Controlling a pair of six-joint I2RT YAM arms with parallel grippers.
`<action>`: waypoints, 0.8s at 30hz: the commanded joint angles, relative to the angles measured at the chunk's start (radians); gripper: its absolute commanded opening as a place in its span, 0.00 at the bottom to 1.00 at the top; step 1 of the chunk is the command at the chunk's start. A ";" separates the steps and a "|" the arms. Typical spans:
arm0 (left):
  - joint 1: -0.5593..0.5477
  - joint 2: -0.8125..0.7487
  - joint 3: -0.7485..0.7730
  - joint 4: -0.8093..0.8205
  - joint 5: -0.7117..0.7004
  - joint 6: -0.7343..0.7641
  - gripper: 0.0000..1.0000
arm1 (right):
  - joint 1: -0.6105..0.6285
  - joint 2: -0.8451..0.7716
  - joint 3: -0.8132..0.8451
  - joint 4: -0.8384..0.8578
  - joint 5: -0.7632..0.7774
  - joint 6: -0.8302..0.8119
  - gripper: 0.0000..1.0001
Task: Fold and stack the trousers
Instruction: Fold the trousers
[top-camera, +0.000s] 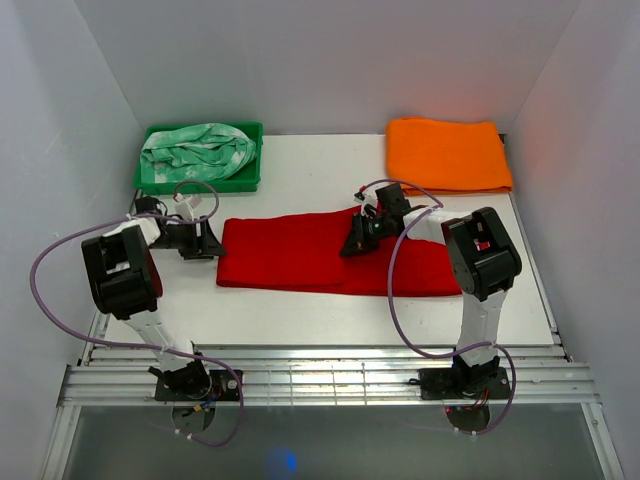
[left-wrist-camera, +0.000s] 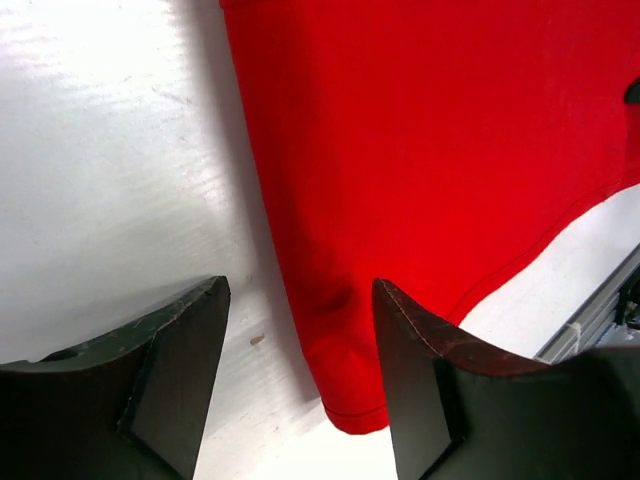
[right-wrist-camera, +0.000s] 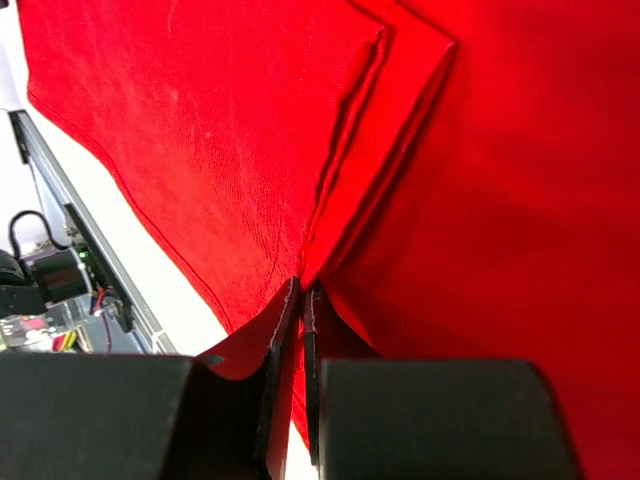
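Observation:
The bright red trousers (top-camera: 300, 255) lie flat across the middle of the white table, folded lengthwise. My left gripper (top-camera: 212, 240) is at their left end. In the left wrist view it (left-wrist-camera: 300, 290) stands open, low over the table, with a hemmed corner of the trousers (left-wrist-camera: 420, 150) lying between its fingers. My right gripper (top-camera: 355, 240) sits on the trousers right of their middle. In the right wrist view it (right-wrist-camera: 303, 290) is shut on a pinched fold of the red trousers (right-wrist-camera: 200, 130), and layered edges run away from the fingertips.
A green tray (top-camera: 252, 150) holding a mint green and white cloth (top-camera: 195, 150) stands at the back left. A folded orange cloth (top-camera: 447, 155) lies at the back right. A metal rail (top-camera: 330, 380) runs along the near edge. White walls close in on both sides.

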 joint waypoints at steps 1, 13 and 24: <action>0.027 -0.046 -0.025 -0.028 0.019 0.018 0.69 | -0.005 0.009 -0.009 -0.022 0.025 -0.046 0.08; 0.119 -0.053 0.144 -0.417 0.461 0.277 0.36 | -0.008 0.046 0.053 -0.088 0.055 -0.100 0.08; -0.053 0.099 0.089 0.247 0.324 -0.319 0.34 | -0.005 0.049 0.024 -0.088 0.081 -0.104 0.08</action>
